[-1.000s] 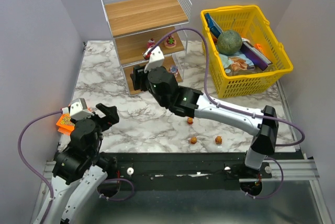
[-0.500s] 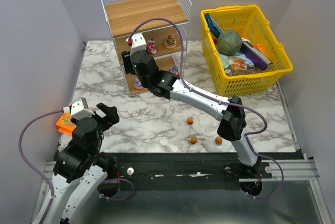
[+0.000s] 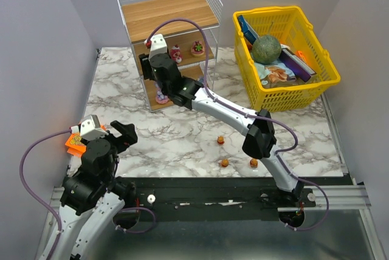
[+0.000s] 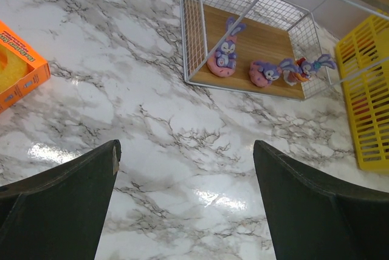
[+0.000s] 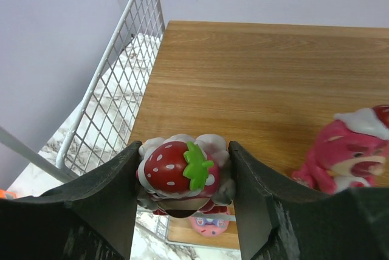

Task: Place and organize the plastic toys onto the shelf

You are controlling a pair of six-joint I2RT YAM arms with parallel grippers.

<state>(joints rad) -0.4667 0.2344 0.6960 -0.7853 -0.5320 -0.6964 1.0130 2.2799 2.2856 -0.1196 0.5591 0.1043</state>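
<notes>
1. The right gripper is up at the left front corner of the shelf's middle board. The claw is about halfway open and pinched on a little strawberry-topped toy with a red berry, a green leaf and a white frill round it. One finger presses each side.
2. Can't tell from the wrist view if that toy is touching the wood or hanging just over the edge.
3. On the same board, off to the right, there's a pink bear toy sitting upright. From the top camera there are two red-pink ones on that level, near each other.
4. The bottom board has the purple rabbit toys in a rough row at the open front. One stands alone at the left, and the others bunch together further right.
5. Three orange toys are out on the marble table, near the front edge and well apart from the shelf.
6. The left gripper is parked low on the left side. Its claw is spread wide with nothing in it, only bare marble between the fingers.
7. Other stuff: an orange box lies just beside the left arm. A yellow basket sits right of the shelf with a green ball and some packets inside
</notes>
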